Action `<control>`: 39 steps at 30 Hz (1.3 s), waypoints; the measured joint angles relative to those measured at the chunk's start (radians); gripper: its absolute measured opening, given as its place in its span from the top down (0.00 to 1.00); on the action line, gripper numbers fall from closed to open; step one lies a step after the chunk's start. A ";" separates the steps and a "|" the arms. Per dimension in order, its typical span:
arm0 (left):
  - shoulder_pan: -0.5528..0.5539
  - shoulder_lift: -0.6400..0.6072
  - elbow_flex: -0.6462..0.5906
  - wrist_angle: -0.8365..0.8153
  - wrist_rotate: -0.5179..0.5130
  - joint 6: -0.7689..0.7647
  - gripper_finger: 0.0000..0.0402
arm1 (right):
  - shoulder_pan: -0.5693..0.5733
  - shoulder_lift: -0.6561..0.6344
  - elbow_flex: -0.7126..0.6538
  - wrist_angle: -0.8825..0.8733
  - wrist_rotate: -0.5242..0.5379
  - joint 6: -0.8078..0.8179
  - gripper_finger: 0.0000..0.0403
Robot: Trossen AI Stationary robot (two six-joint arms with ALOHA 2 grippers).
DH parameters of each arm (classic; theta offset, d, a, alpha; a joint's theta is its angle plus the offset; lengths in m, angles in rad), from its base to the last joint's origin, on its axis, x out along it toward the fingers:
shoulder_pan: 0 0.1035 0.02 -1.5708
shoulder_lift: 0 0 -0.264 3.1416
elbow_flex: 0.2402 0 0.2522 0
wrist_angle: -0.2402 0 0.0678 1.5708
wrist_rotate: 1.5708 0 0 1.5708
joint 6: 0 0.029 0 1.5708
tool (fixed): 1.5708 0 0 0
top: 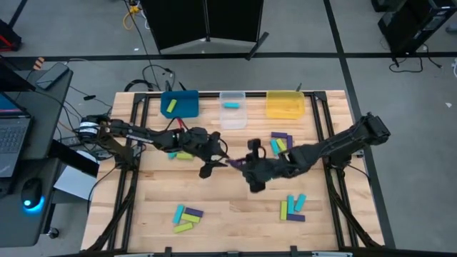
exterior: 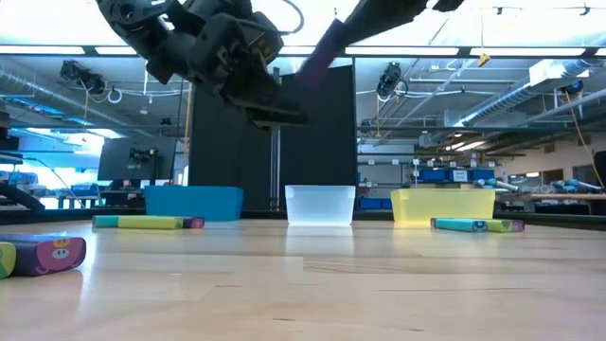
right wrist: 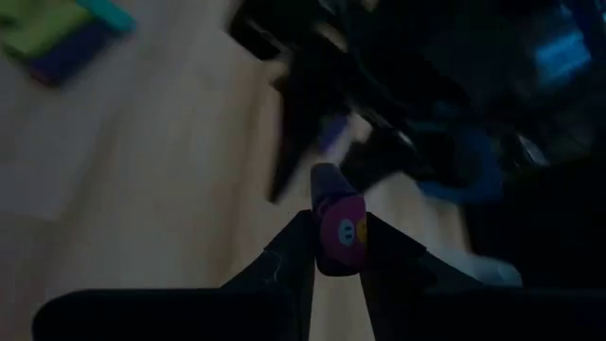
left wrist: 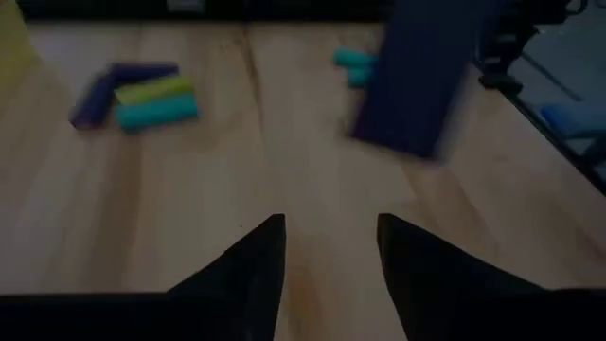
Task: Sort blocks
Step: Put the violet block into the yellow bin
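Note:
Above the middle of the table my right gripper [top: 246, 165] [right wrist: 336, 223] is shut on a purple block [right wrist: 333, 204] [exterior: 322, 47] with a pink face on its end. My left gripper [top: 214, 163] [left wrist: 327, 223] stands open just to the left of it, nothing between its fingers; the block [left wrist: 417, 76] hangs ahead of them. Loose green, cyan and purple blocks lie flat on the table in clusters [top: 280, 141] [top: 293, 207] [top: 186, 214] [top: 182, 153]. My right gripper pinches the purple block between its two fingers at the block's pink-faced end [right wrist: 339, 239]. The fingers come from the table's right, slanting down. The block reaches out beyond the fingertips along them, tilted, lifted clear of the table.
At the far edge stand a blue bin [top: 180, 103] holding a green block, a clear bin [top: 233, 111] holding a cyan block, and a yellow bin [top: 285, 105]. A purple block with a face [exterior: 43, 256] lies near the front left. Black rails run along both table sides.

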 joint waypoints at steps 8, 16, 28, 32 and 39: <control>0.038 -0.023 0.000 0.007 -0.001 0.057 0.56 | -0.176 -0.071 0.010 -0.241 0.002 0.016 0.81; 0.051 -0.026 0.000 0.094 0.002 0.091 0.56 | -0.506 -0.178 0.010 -0.408 -0.118 -0.018 0.81; 0.127 -0.026 0.000 0.186 0.002 0.123 0.56 | -1.087 -0.069 0.010 -0.433 -0.576 -0.258 0.81; 0.157 -0.026 0.000 0.195 0.002 0.131 0.56 | -1.213 0.023 0.010 -0.429 -0.670 -0.327 0.81; 0.204 -0.025 0.000 0.245 0.026 0.129 0.56 | -1.322 0.180 0.067 -0.481 -0.814 -0.361 0.81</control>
